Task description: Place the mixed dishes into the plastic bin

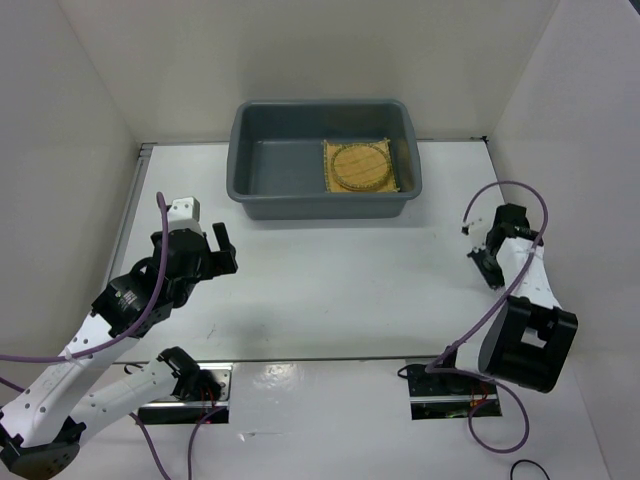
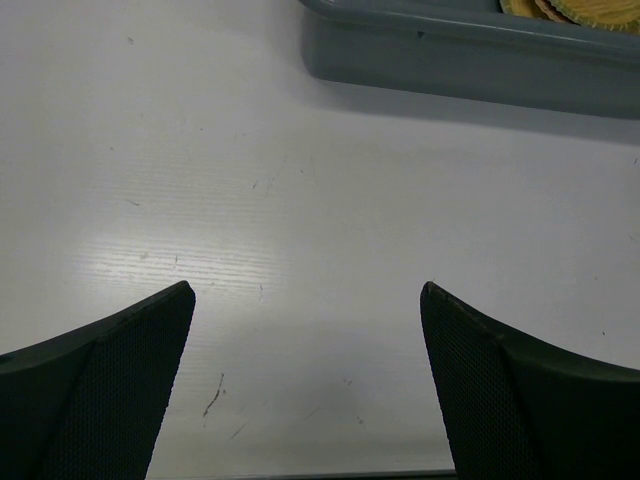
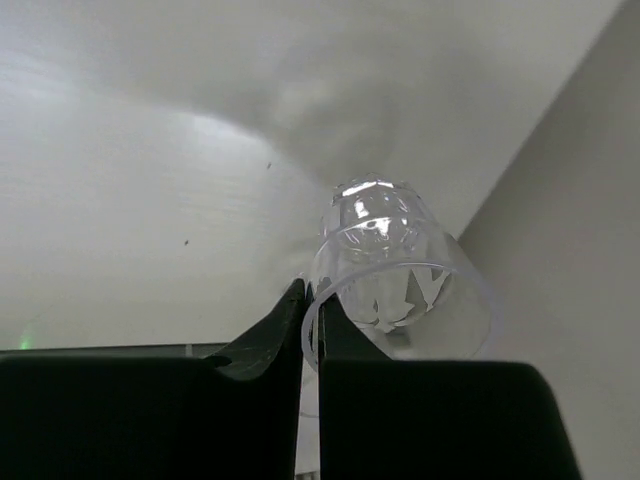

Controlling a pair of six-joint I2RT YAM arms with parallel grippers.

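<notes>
The dark grey plastic bin [image 1: 318,206] stands at the back of the table. Inside it, on the right, lies a square yellow slatted mat [image 1: 388,181] with a round woven disc [image 1: 360,165] on top. The left wrist view catches the bin's wall [image 2: 460,62] and the edges of the woven pieces [image 2: 575,10]. My left gripper [image 1: 222,250] [image 2: 308,300] hovers open over bare table, well short of the bin. My right gripper [image 1: 487,262] [image 3: 310,295] is at the right wall, its jaws shut on the rim of a clear plastic cup [image 3: 400,270] with its mouth facing up.
White walls enclose the table on the left, back and right; the right wall [image 3: 590,200] is very close to the cup. A purple cable [image 1: 520,190] loops over the right arm. Metal base plates [image 1: 440,395] sit at the near edge.
</notes>
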